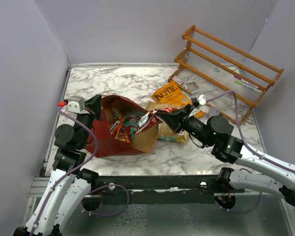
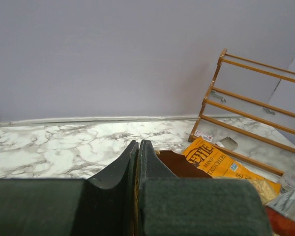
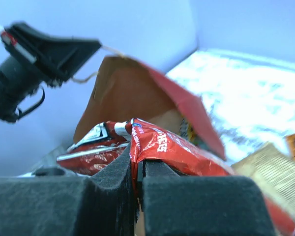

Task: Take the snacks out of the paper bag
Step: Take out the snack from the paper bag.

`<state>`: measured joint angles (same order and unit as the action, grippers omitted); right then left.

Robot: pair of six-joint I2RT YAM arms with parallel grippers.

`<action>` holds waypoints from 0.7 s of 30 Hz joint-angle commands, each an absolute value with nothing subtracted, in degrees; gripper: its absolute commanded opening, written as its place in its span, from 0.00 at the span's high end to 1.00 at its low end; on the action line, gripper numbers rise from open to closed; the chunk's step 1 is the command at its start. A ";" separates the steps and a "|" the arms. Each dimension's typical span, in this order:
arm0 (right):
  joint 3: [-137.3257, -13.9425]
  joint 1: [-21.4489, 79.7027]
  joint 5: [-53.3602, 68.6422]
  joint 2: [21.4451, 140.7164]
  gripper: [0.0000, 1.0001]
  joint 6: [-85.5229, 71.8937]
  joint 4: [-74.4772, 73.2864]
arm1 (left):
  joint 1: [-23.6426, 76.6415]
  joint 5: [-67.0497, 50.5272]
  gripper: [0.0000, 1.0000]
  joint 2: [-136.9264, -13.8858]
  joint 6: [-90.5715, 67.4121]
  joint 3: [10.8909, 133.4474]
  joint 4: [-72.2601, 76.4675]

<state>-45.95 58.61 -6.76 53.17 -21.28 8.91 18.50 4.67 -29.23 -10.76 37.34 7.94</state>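
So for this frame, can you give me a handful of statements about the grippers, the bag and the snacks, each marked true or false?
1. The right gripper is shut on a red packet. True.
2. The orange Kettle bag lies inside the paper bag. False: it lies out on the table, beside the wooden rack.
3. The left gripper is shut on the paper bag's rim. True.
4. The paper bag is empty. False: several packets show in its open mouth.
5. The wooden rack stands in the near left corner. False: it is at the far right.
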 commanded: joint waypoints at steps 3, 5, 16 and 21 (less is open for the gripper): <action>-49.81 58.88 -23.10 50.71 0.99 -10.02 11.83 | 18.46 8.63 1.00 -28.65 -10.04 37.15 8.23; -51.25 58.85 -31.44 51.97 0.99 -9.03 11.24 | 18.47 8.51 1.00 -28.60 -10.02 37.01 8.58; -55.49 47.11 -30.94 65.13 0.99 -11.15 10.67 | 18.50 10.41 1.00 -27.79 -9.40 36.89 7.71; -66.82 38.13 -16.38 76.31 0.98 -16.57 3.76 | 18.37 10.93 1.00 -27.51 -9.37 36.86 7.28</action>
<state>-57.36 42.48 -28.29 70.17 -11.94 7.03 18.50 8.45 -28.51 -10.17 37.01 7.38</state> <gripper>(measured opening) 0.018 0.019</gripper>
